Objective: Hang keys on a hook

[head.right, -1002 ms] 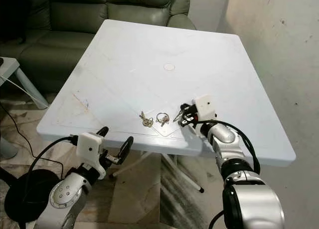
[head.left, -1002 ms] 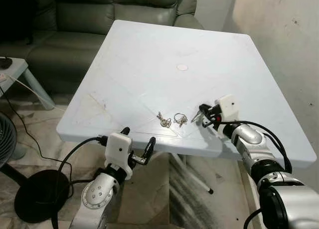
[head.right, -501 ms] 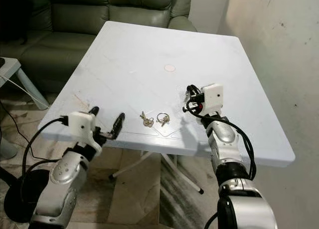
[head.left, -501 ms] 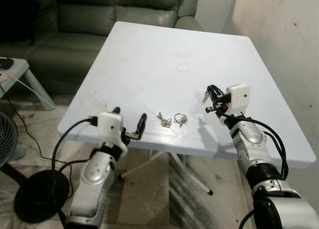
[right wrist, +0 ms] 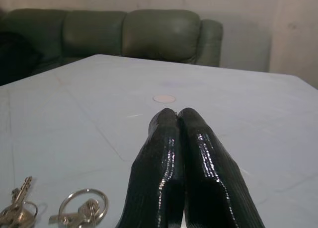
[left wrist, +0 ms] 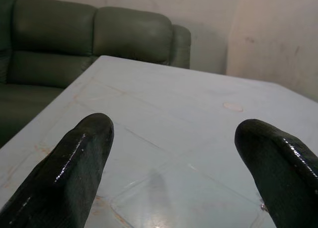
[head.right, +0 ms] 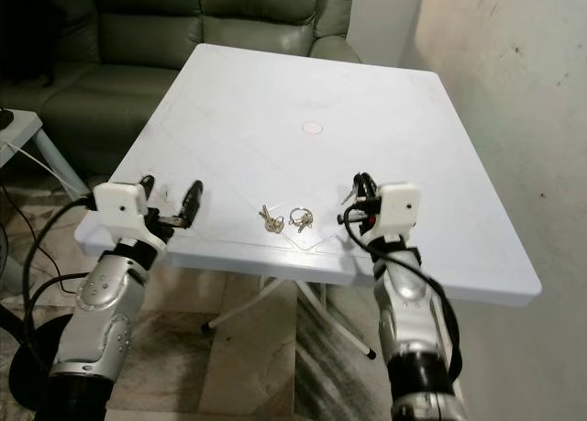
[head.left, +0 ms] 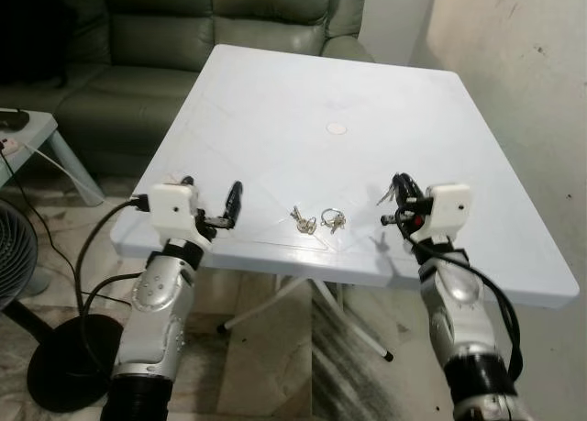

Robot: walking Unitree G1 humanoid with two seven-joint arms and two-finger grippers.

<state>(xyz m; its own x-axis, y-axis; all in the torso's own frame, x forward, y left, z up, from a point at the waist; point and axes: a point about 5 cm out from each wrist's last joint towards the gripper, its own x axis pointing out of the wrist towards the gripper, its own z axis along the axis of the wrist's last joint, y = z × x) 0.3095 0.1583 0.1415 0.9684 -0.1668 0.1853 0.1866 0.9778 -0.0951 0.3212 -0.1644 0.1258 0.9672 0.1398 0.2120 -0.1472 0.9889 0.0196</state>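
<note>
Both arms have risen since a second ago: my right end effector now holds a key bunch pinched above the desk, fingers closed. My left end effector hovers wide open and empty at the near edge. Two more bunches lie on the desk; I read no writing.

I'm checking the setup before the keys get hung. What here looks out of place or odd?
No hook can be seen. Two key sets lie near the table's front edge. The right gripper holds a third set above it. The left gripper is open.
</note>
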